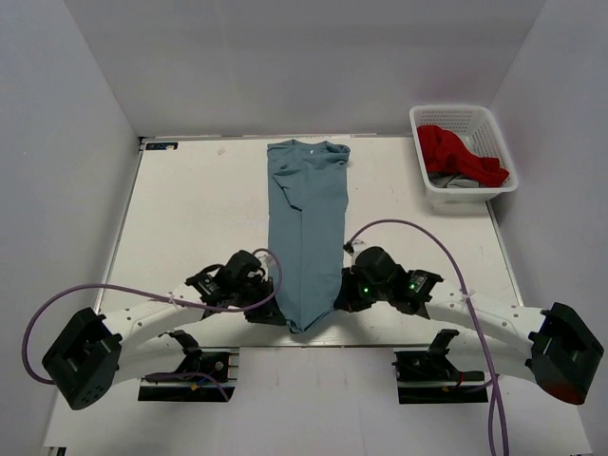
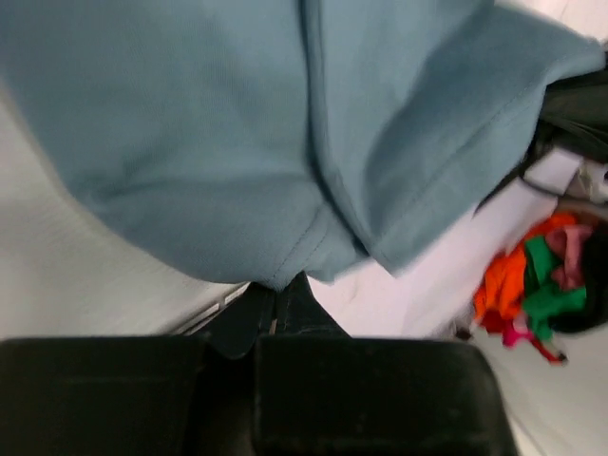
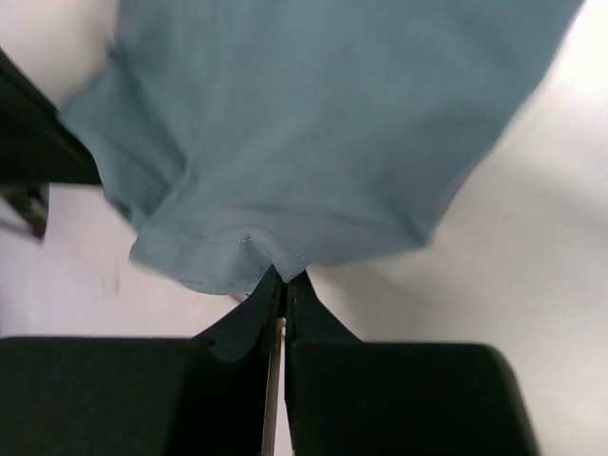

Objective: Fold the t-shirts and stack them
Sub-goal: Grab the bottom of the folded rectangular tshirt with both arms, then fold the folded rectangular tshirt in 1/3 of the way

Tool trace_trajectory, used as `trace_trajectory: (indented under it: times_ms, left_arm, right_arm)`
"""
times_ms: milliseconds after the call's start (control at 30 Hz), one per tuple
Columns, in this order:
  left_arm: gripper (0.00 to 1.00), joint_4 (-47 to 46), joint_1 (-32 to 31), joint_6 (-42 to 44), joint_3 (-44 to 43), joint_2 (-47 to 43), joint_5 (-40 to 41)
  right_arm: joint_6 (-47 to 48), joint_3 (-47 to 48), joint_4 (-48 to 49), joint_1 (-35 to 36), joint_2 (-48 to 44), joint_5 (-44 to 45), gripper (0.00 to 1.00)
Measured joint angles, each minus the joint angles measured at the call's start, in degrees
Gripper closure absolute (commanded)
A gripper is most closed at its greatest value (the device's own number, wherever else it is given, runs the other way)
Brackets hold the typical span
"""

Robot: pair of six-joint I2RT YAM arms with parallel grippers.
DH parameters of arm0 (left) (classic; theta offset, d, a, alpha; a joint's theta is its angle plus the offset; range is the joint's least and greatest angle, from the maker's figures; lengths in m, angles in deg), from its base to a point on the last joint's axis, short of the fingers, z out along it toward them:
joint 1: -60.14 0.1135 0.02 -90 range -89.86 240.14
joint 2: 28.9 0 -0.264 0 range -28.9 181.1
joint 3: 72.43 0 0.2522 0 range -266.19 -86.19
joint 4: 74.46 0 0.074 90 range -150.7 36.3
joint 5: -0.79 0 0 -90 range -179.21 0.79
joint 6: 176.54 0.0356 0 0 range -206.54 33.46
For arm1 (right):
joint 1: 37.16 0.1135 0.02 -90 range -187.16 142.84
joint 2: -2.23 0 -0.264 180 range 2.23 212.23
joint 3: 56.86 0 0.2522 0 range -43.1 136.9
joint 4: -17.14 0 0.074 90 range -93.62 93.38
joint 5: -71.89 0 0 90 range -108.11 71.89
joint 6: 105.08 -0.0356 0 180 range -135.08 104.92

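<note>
A grey-blue t-shirt (image 1: 306, 228) lies as a long narrow strip down the middle of the white table, collar at the far end. At its near hem sit both grippers. My left gripper (image 1: 277, 313) is shut on the hem's left corner; in the left wrist view the cloth (image 2: 285, 142) bunches right at my left gripper (image 2: 280, 285). My right gripper (image 1: 338, 302) pinches the hem's right corner, and the right wrist view has the hem (image 3: 237, 256) puckered where my right gripper (image 3: 283, 277) holds it.
A white lattice basket (image 1: 494, 133) stands at the far right with a red garment (image 1: 458, 154) and a grey one inside. Purple cables (image 1: 399, 226) arc over both arms. Grey walls enclose the table on three sides.
</note>
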Motion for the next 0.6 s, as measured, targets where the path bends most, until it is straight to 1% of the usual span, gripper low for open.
trace_trajectory:
  times_ms: [133,233,367,500,600]
  left_arm:
    - [1.0,2.32,0.24,0.63,-6.01,3.28,5.55]
    - [1.0,4.9,0.59,1.2,-14.12,6.93,13.35]
    - [1.0,5.16,1.42,1.4,-23.71,10.6,23.32]
    - [1.0,4.9,2.51,1.66,-28.72,13.46,31.23]
    - [1.0,4.9,3.67,2.73,-31.17,15.69,35.32]
  right_arm:
    - [0.57,4.11,0.02,-1.16,1.05,6.4,1.0]
    - [0.79,6.67,0.09,-2.6,2.89,9.92,1.0]
    - [1.07,10.73,-0.13,-4.63,6.71,13.75,1.0]
    - [1.73,15.02,0.24,-6.99,9.75,17.31,1.0]
    - [2.4,18.29,1.6,-8.87,12.17,19.58,1.0]
